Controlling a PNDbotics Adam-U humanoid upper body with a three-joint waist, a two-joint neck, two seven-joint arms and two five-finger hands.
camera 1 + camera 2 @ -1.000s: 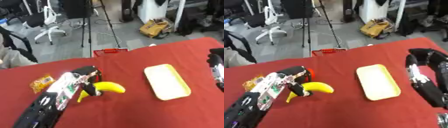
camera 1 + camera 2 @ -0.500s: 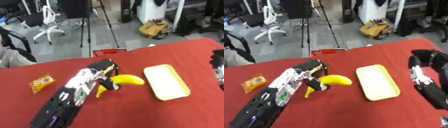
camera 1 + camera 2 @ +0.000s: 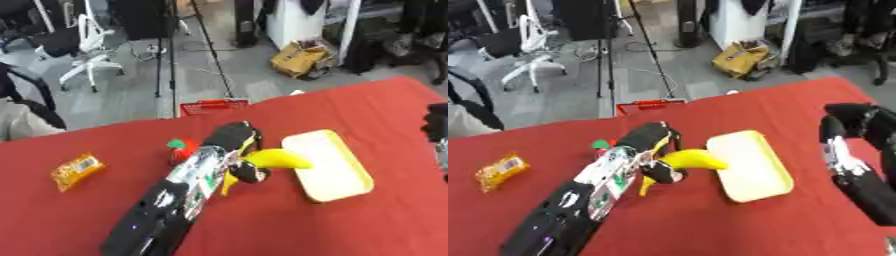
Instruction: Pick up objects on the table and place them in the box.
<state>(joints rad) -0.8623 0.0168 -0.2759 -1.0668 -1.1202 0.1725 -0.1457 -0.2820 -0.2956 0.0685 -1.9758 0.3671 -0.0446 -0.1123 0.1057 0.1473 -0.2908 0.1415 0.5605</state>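
You have a red table (image 3: 367,225) carrying a shallow yellow box (image 3: 330,164) right of centre, an orange snack packet (image 3: 75,169) at left, and a small red-and-green object (image 3: 180,147) mid-table.

Bare red table (image 3: 710,225) (wide) around yellow box (image 3: 750,167)

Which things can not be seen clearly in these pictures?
- Small red and green object: mostly hidden behind the left hand holding the banana; identity unclear.
- Orange packet: print too blurred to read.
- Right hand: cut off in the left eye view; fingers unclear.
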